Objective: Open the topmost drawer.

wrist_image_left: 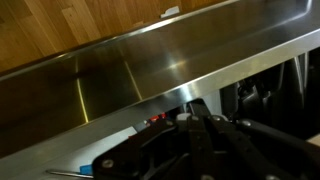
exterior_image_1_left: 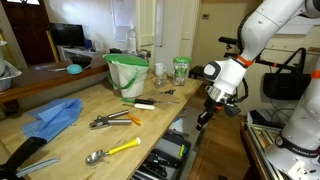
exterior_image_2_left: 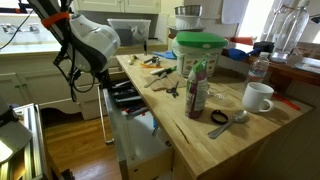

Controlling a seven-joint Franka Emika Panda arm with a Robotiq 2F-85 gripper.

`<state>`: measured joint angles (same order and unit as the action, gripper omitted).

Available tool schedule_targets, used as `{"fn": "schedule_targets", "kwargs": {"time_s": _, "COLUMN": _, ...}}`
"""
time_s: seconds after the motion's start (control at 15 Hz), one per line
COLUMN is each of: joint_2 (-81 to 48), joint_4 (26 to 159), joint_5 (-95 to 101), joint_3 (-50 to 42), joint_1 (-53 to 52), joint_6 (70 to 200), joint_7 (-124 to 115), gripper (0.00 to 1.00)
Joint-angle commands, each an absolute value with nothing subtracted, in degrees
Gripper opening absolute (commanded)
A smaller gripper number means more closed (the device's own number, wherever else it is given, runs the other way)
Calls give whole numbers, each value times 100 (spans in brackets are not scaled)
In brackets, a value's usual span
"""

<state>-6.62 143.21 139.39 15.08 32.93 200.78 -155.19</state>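
Metal-fronted topmost drawer (exterior_image_1_left: pixel 166 152) sits partly out below the long edge of the counter (exterior_image_1_left: pixel 100 100), cutlery tray (exterior_image_1_left: pixel 158 162) showing. My gripper (exterior_image_1_left: pixel 205 112) hangs just off that edge; open or closed, I cannot tell. Likely heavy, rigid: hook the front's top lip.

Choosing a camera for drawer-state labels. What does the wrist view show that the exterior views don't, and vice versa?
Wrist only: a close-up of a shiny metal surface with wood grain beyond it. The metal belongs to the drawer.
Exterior only: the wooden counter, a blue cloth, a green bucket, a white mug and the arm.
Shared: the gripper, beside the open drawer with utensils inside. No view shows whether it is open or shut.
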Motion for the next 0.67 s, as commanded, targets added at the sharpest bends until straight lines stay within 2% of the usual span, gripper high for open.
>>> {"fn": "schedule_targets", "kwargs": {"time_s": 0.0, "joint_2": -794, "joint_4": 14207, "joint_5": 14216, "joint_3": 1405, "joint_1": 3020, "joint_6": 20007, "joint_7": -15935, "gripper": 0}}
{"fn": "schedule_targets", "kwargs": {"time_s": 0.6, "joint_2": -726, "joint_4": 14548, "joint_5": 14342, "joint_3": 773, "joint_1": 2057, "joint_6": 20692, "joint_7": -15975, "gripper": 0}}
